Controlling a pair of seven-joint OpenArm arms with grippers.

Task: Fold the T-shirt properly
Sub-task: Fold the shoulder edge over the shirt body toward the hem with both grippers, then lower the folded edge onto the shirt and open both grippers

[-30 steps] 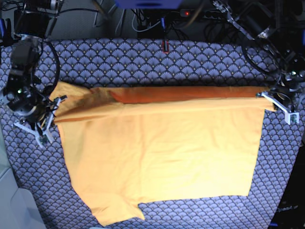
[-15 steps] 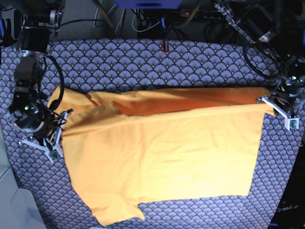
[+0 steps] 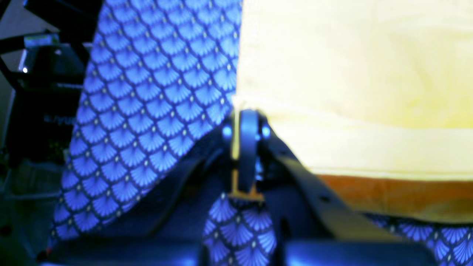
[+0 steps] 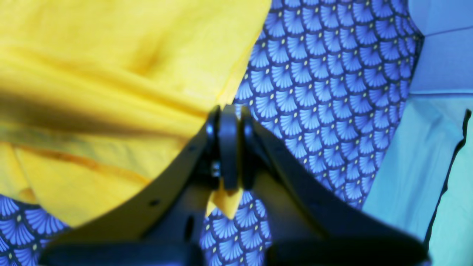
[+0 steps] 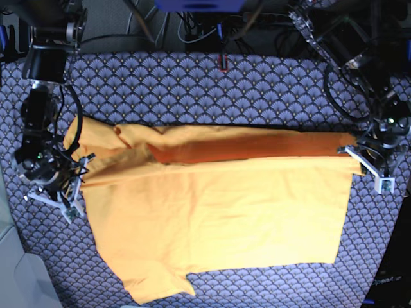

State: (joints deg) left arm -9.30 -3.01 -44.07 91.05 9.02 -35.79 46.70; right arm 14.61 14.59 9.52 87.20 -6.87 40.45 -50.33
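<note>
The T-shirt (image 5: 212, 212) lies spread across the middle of the bench (image 5: 192, 83), its near hem and one sleeve toward the near edge, its far edge lifted and drawn toward the near side in a long fold that shows a darker orange underside. It looks light, thin and wholly limp: it sags between the two held corners, wrinkles where pulled, and will not keep a shape unless laid flat. It seems likely to drag a little on the patterned cloth cover, not slide freely. Good holds are edges and corners, hem, shoulder seams or sleeve ends, pinched through a doubled layer so a single ply does not slip out.

At the scene's left, the right gripper (image 4: 229, 147) is clamped on a yellow corner, a tip of cloth poking out below its jaws. At the scene's right, the left gripper (image 3: 245, 147) is pinched on the far hem corner.

The shirt carries no print. No brand or label is legible; faint lettering on dark equipment beyond the bench is too blurred to read.
</note>
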